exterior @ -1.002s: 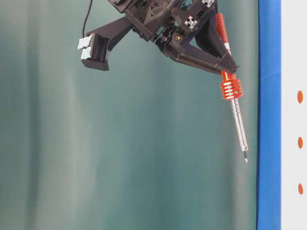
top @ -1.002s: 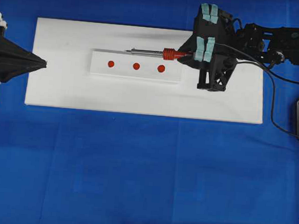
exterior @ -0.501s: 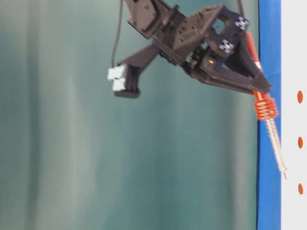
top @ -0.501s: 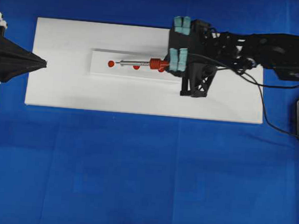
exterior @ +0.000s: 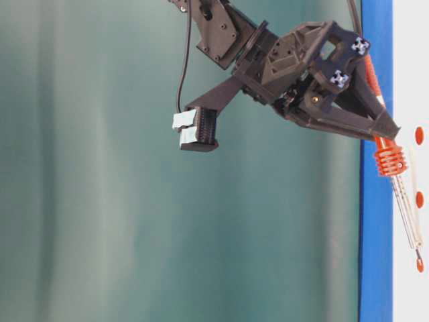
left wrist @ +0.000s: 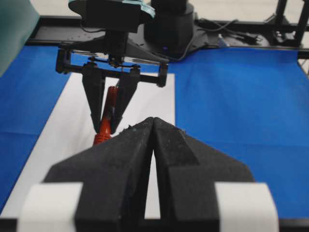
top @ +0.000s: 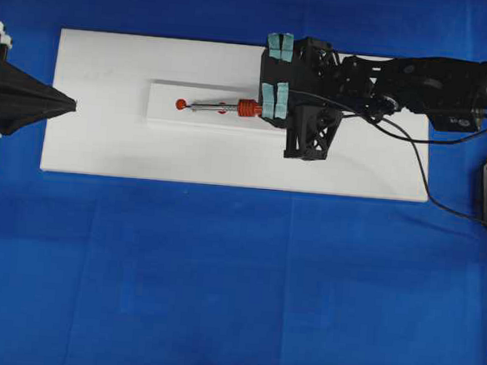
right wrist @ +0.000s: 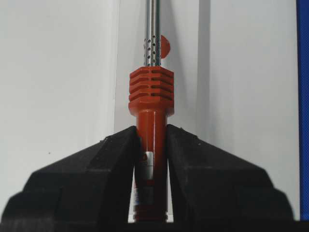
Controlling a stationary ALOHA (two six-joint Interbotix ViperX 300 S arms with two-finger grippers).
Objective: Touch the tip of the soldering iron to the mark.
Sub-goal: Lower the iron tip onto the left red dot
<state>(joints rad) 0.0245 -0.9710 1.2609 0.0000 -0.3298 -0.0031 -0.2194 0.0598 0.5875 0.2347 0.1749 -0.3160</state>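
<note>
The soldering iron [top: 232,108] lies with its long axis parallel to the long edges of the white board [top: 104,148], tip toward the board's left short edge and red handle toward the right. In the table-level view the shaft slopes down from the ribbed collar to the tip. The tip meets the leftmost red mark [top: 181,105] of the row on the raised white strip [top: 160,114]; in the table-level view the tip sits at that mark [exterior: 419,265]. The shaft passes over the other marks of the row, one of which shows beside the perforated shaft in the right wrist view.

The right gripper [top: 275,101] is clamped on the red handle: the handle sits between the two black fingers [right wrist: 87,179], collar and shaft projecting forward of the fingertips. The black cord [top: 397,135] runs from the gripper toward the right edge of the board and off it.

The left gripper [top: 69,102] is held in the air over the left short edge of the board, its fingers pressed together with nothing between them, pointing along the board toward the iron.

The board lies on a blue cloth [top: 236,282] covering the table. A teal backdrop [exterior: 134,201] fills the table-level view.
</note>
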